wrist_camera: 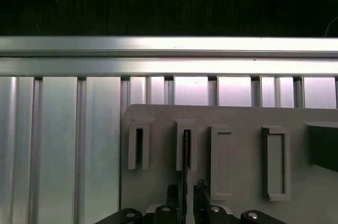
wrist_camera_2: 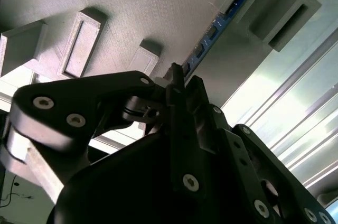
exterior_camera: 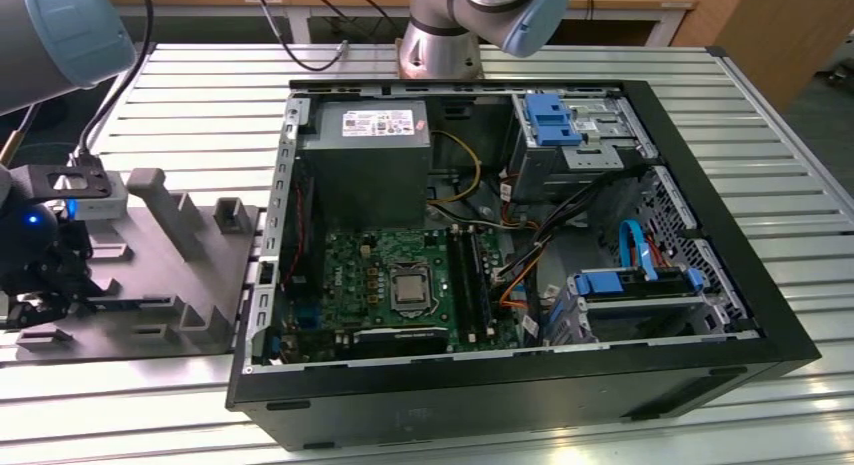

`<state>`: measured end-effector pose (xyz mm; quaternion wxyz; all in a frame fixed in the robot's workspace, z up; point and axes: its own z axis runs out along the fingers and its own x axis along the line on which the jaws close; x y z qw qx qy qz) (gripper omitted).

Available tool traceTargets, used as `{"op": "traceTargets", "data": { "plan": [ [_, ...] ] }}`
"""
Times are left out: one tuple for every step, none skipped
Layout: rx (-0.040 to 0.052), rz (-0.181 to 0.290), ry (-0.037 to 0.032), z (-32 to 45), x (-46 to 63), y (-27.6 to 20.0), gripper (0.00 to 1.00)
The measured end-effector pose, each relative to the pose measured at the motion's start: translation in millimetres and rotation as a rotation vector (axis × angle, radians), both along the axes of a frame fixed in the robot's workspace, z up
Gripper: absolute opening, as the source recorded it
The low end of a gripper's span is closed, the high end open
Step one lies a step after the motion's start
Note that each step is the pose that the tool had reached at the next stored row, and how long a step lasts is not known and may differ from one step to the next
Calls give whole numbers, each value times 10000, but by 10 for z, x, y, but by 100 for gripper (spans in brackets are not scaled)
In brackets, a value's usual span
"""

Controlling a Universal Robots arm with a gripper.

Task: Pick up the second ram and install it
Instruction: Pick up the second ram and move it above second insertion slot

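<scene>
Finds the gripper [wrist_camera: 185, 188] mostly shut, low over the grey holder plate [wrist_camera: 245, 171], one finger either side of the second ram [wrist_camera: 186, 147]. Sees that ram standing on edge in a plate slot, outside the open computer case [exterior_camera: 534, 400].

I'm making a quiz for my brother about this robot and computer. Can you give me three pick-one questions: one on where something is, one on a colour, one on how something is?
1. Where is the gripper? A. Over the grey holder beside the case. B. Inside the case. C. On the floor.
2. What colour is the motherboard? A. Red. B. Green. C. White.
3. How is the case? A. Shut. B. Open, insides showing. C. Upside down.
Answers: 1 A, it hangs over the holder where the second ram stands in a slot. 2 B, the board is green. 3 B, its side is off and the parts show.
</scene>
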<state>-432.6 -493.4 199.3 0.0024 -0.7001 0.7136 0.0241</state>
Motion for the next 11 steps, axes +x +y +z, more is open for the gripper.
{"op": "traceTargets", "data": {
  "plan": [
    [0,0,0,0,0,0,26],
    [0,1,0,0,0,0,19],
    [0,3,0,0,0,0,19],
    [1,3,0,0,0,0,19],
    [1,4,0,0,0,0,19],
    [1,5,0,0,0,0,19],
    [1,6,0,0,0,0,19],
    [2,6,-2,-1,2,0,19],
    [3,7,-2,-1,7,0,19],
    [3,7,-1,-1,13,0,19],
    [2,6,-1,-1,16,0,19]
  ]
}}
